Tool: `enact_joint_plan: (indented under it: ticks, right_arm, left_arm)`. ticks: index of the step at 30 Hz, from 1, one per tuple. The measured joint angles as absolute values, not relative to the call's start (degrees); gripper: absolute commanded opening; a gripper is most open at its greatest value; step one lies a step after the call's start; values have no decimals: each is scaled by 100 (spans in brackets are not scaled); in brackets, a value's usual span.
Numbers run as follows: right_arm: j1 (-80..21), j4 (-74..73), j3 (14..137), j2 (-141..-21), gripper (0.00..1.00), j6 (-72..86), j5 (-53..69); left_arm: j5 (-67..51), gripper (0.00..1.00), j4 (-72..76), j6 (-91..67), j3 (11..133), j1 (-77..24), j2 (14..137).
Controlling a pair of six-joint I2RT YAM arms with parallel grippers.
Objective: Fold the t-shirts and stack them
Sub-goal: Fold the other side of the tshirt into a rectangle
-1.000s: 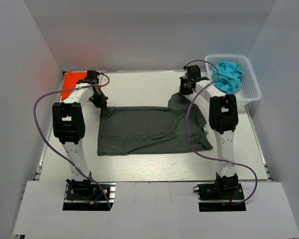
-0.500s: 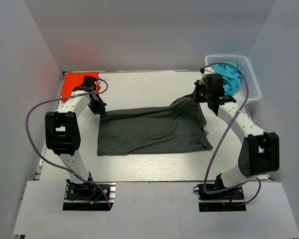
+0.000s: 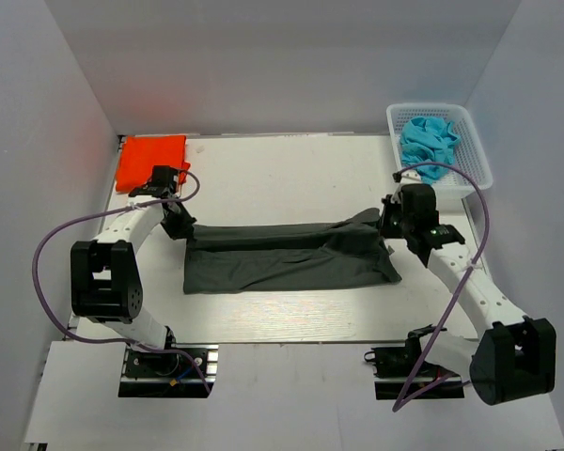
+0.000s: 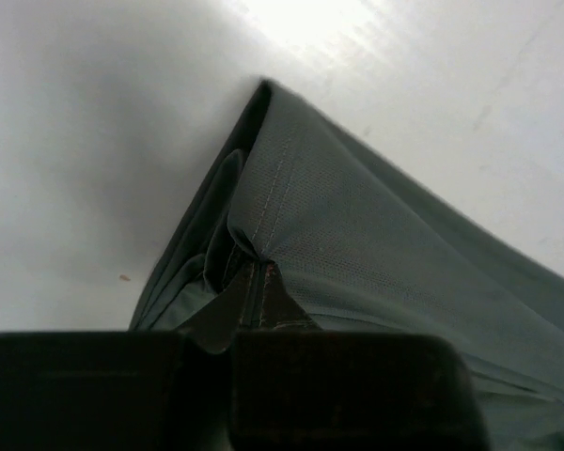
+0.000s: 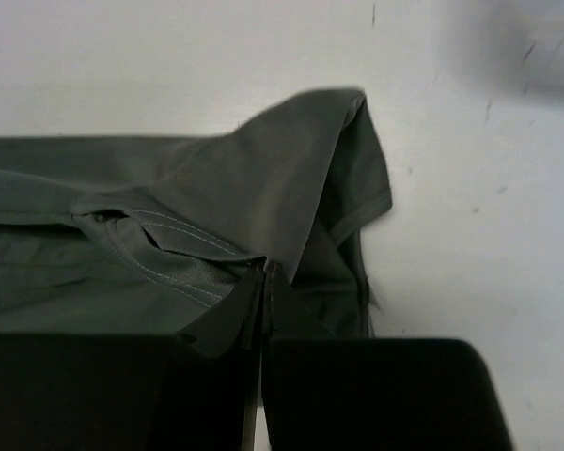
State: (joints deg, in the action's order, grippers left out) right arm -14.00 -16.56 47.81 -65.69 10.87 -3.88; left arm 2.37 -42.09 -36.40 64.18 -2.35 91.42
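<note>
Far edge of the charcoal t-shirt (image 3: pixel 282 258) has come toward 6 o'clock. Only your wrist views show left gripper (image 4: pixel 261 282) and right gripper (image 5: pixel 265 272) clenched on its fabric.

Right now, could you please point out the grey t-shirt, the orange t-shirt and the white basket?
grey t-shirt (image 3: pixel 282 268): top view, middle of the cloth.
orange t-shirt (image 3: pixel 146 155): top view, its centre.
white basket (image 3: pixel 477 146): top view, right wall.

charcoal-grey t-shirt (image 3: pixel 282 258) | orange-red t-shirt (image 3: pixel 150 161) | blue cloth (image 3: pixel 429 141) | white basket (image 3: pixel 477 155) | white table (image 3: pixel 282 178)
</note>
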Motion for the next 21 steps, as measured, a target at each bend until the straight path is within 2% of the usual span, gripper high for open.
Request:
enact_joint_plan:
  ticks: [3,4,5,6,7,8,10,12,13,14,17,18,21]
  right_arm:
    - [-1400,-1719,4281,-6309,0,1286,-252]
    - [-1400,-1774,4121,-6226,16,1347,-217]
    - [-1400,-1841,3966,-6143,27,1450,-163]
    - [-1400,-1883,3811,-6060,43,1542,-89]
    - [-1400,-1946,3662,-5981,76,1643,-1]
    - [-1400,-2025,3542,-5920,88,1741,93]
    - [-1400,-2228,3323,-5841,90,1815,283]
    - [-1402,-2506,3242,-5819,90,1863,436]
    - [-1402,-2633,3242,-5808,90,1881,480]
    - [-1400,-2720,3249,-5778,90,1879,491]
    - [-1400,-3030,3457,-5682,90,1846,462]
    - [-1400,-3074,3597,-5675,90,1835,454]
    - [-1400,-3000,4062,-5673,90,1824,449]
  left_arm:
    - [270,0,-4228,-3669,6176,-235,9129]
    - [298,2,-4235,-3691,6114,-235,9129]
    - [349,7,-4254,-3732,6058,-235,9129]
    - [405,17,-4294,-3780,6027,-235,9133]
    - [464,37,-4333,-3817,6012,-235,9142]
    - [532,37,-4355,-3848,6007,-235,9146]
    - [620,44,-4392,-3933,6007,-235,9155]
    - [683,68,-4434,-3966,6027,-235,9155]
    - [709,70,-4466,-3975,6053,-235,9155]
    - [725,77,-4510,-3986,6093,-235,9155]
    - [792,82,-4713,-3983,6311,-237,9150]
    - [840,97,-4794,-3979,6399,-237,9142]
    - [976,100,-5048,-3935,6700,-276,9113]
